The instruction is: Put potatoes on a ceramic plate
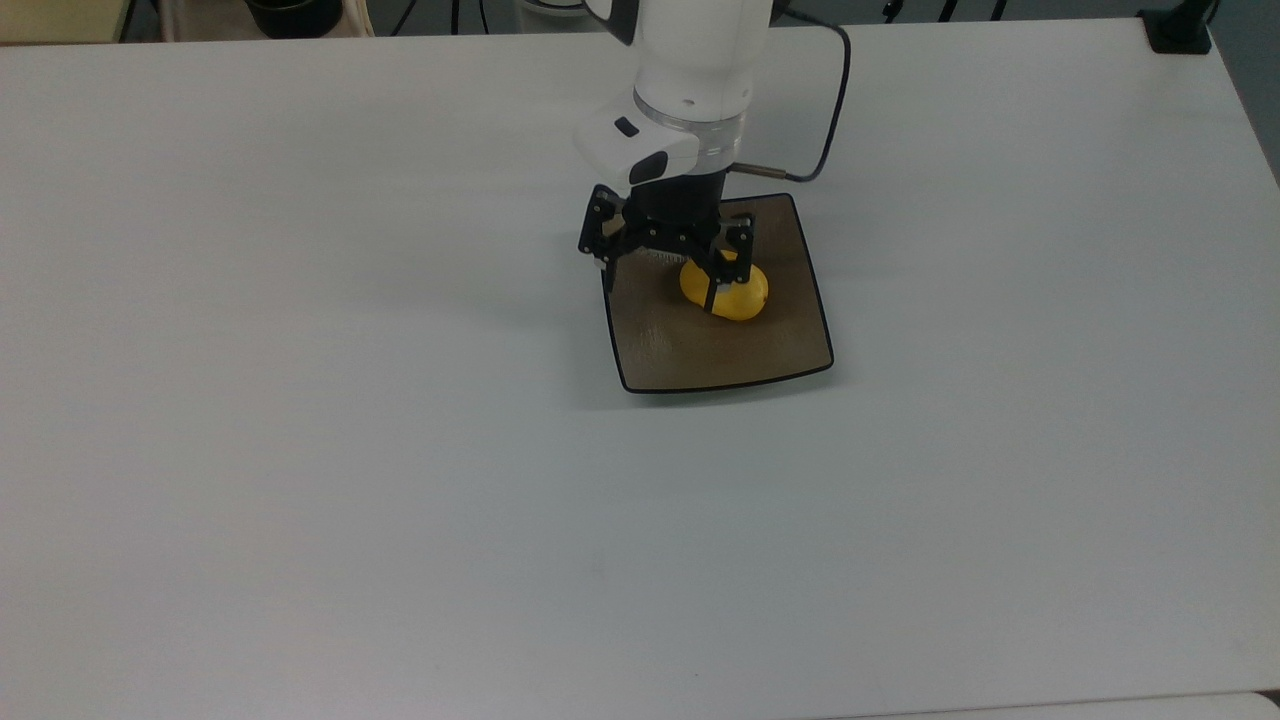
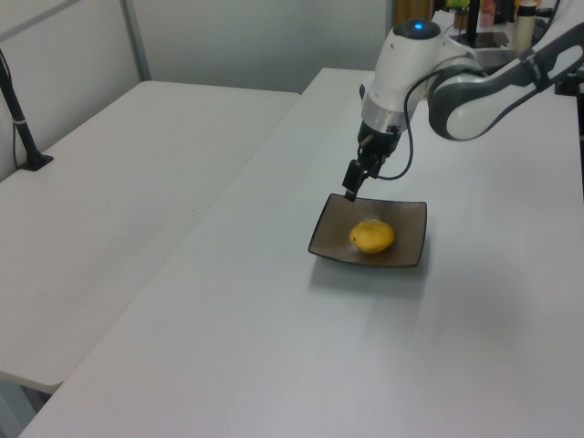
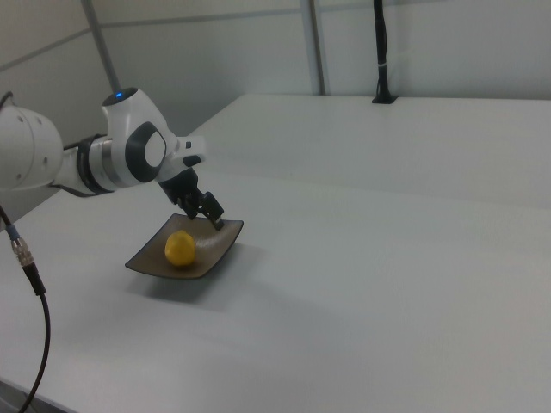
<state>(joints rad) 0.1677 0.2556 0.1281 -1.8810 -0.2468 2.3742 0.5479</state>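
A bright yellow potato (image 1: 726,291) lies loose on the square brown ceramic plate (image 1: 690,350), near its middle in the top view. The same potato (image 2: 372,237) rests near the plate's (image 2: 406,251) middle in the left view, and the potato (image 3: 179,249) sits on the plate (image 3: 207,258) in the right view. My gripper (image 1: 658,278) hangs open above the plate's far edge, holding nothing, with one fingertip (image 1: 710,303) in front of the potato. In the side views the gripper (image 2: 350,189) (image 3: 213,218) is clearly raised off the plate.
The plate sits on a wide white table (image 1: 300,450). A black cable (image 1: 838,110) loops from the arm's wrist. A black clamp post (image 1: 1178,25) stands at the far right corner in the top view. A second white table (image 2: 119,182) adjoins in the left view.
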